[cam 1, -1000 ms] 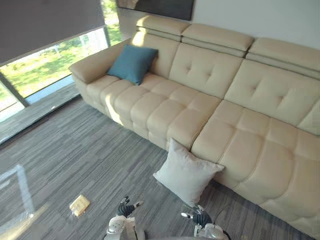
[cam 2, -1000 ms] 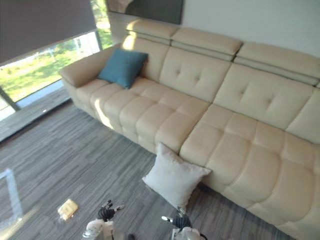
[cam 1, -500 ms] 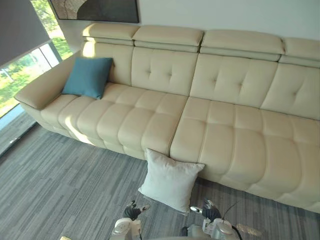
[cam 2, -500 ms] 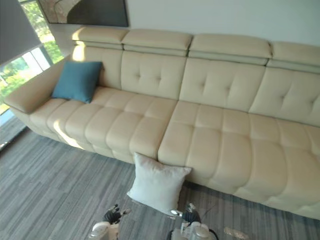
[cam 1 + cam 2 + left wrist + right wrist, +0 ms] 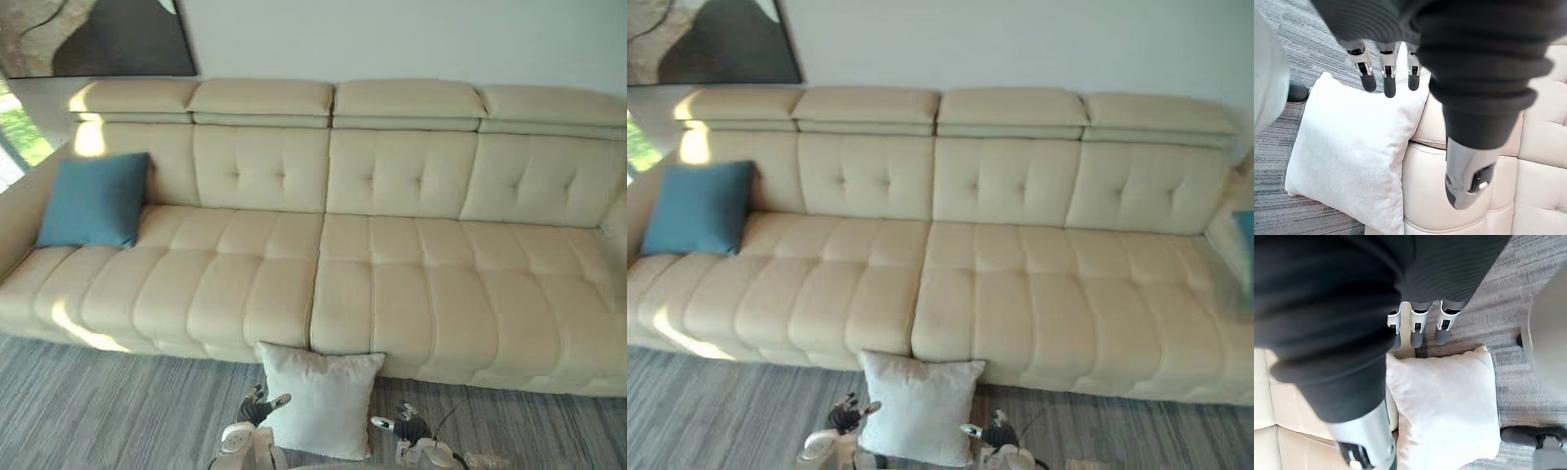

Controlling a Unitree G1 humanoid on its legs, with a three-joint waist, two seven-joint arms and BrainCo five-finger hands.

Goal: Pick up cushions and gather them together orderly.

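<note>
Both hands are empty, fingers straight and thumbs held apart: the left hand [image 5: 257, 406] and the right hand [image 5: 406, 427] hang low over the grey carpet [image 5: 98, 416], one at each lower side of the white cushion [image 5: 318, 392]. Since half a second ago the camera has swung to face the cream sofa [image 5: 392, 284] square-on. The white cushion leans against its front as before, the blue cushion [image 5: 93, 201] stands at its left end, and both hands reach forward toward the sofa.
</note>
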